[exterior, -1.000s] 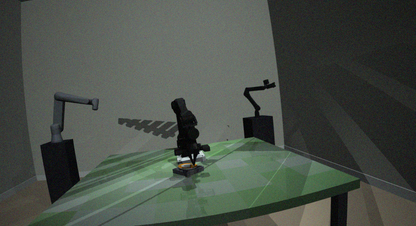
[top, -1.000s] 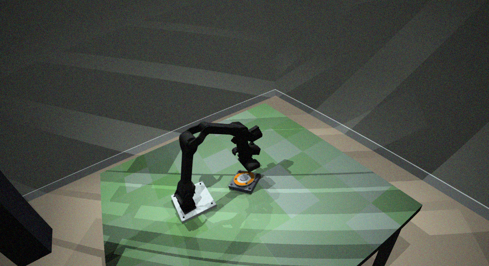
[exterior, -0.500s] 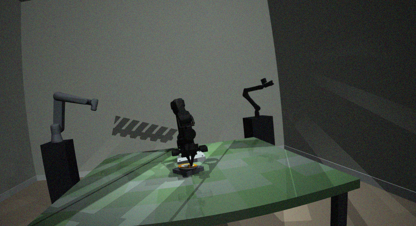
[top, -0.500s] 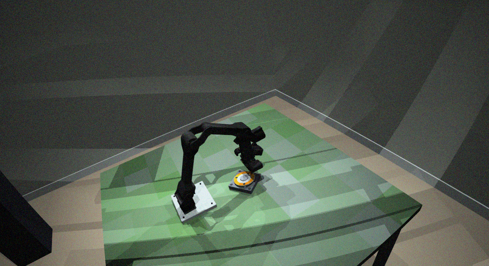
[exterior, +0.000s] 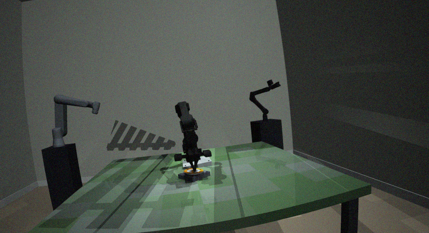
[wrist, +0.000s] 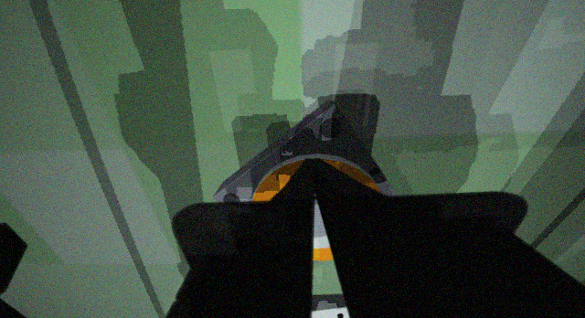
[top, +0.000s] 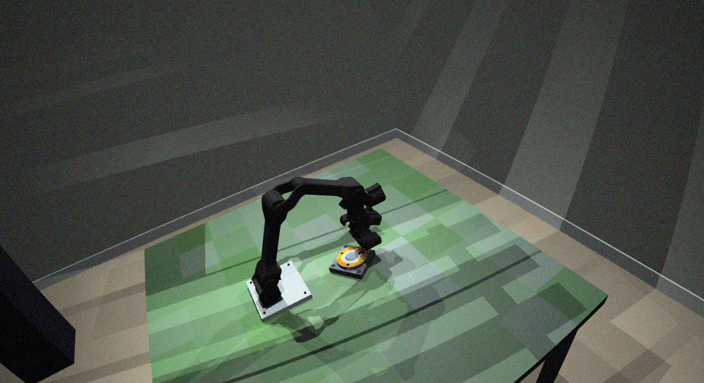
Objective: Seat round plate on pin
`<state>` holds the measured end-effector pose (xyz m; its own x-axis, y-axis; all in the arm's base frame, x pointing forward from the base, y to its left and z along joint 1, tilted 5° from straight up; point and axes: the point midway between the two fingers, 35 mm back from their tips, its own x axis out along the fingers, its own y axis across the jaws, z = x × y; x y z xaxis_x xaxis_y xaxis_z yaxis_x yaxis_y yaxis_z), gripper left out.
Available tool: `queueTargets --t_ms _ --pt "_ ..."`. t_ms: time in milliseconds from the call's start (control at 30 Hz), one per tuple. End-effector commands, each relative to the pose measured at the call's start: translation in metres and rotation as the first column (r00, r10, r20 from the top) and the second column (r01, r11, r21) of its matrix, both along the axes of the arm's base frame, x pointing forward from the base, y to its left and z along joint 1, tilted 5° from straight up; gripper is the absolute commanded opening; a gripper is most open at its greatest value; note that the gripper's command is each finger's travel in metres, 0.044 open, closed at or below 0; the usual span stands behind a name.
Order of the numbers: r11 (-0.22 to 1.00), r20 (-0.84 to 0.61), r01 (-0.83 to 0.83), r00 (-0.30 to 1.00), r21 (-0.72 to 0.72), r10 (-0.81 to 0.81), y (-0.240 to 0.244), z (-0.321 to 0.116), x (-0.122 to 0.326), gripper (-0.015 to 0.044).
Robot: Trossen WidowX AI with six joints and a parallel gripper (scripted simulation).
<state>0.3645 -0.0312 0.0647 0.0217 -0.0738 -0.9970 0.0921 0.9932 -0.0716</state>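
The gripper (wrist: pixel 314 164) is shut tight w/ nothing between its fingers, so it is working like one pointy poking stick. In the wrist view the tip is sitting low on the round plate (wrist: pixel 274 183), at about the plate's 12 o'clock edge as that view shows it. Whether the tip is really touching the plate or just above it, I can't tell for sure, but it is looking v. close.

The plate is sitting on the dark square base (top: pixel 348 269), on the green table (top: pixel 443 302), just at 3 o'clock from the robot's white foot plate (top: pixel 295 282) in the top view. From the side view the plate (exterior: pixel 191 171) is under the arm's tip, on top of the base (exterior: pixel 191 176). The post (top: pixel 351 255) is showing as a pale gray round spot in the plate's middle. The orange tab, the hole and the small pin are too small or hidden, so I can't say where they are.

Step in hand, I think: pushing the plate round on the post w/ the shut tip, so the hole comes over the pin. The plate is prob. not flat yet, but I can't tell.

Next move, as a guess: sliding the tip sideways along the rim in a curve, gently, not pressing down hard. Once the plate drops flat, the arm needs lifting straight up & away so nothing is touching it.
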Motion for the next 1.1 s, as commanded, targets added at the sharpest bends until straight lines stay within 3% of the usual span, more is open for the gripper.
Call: queueTargets --t_ms 0,1067 --pt "1.0 -0.005 -0.001 1.0 -0.007 0.001 -0.008 0.0 -0.001 0.0" --pt "1.0 -0.006 -0.001 1.0 -0.01 0.001 -0.036 0.004 -0.016 0.0"
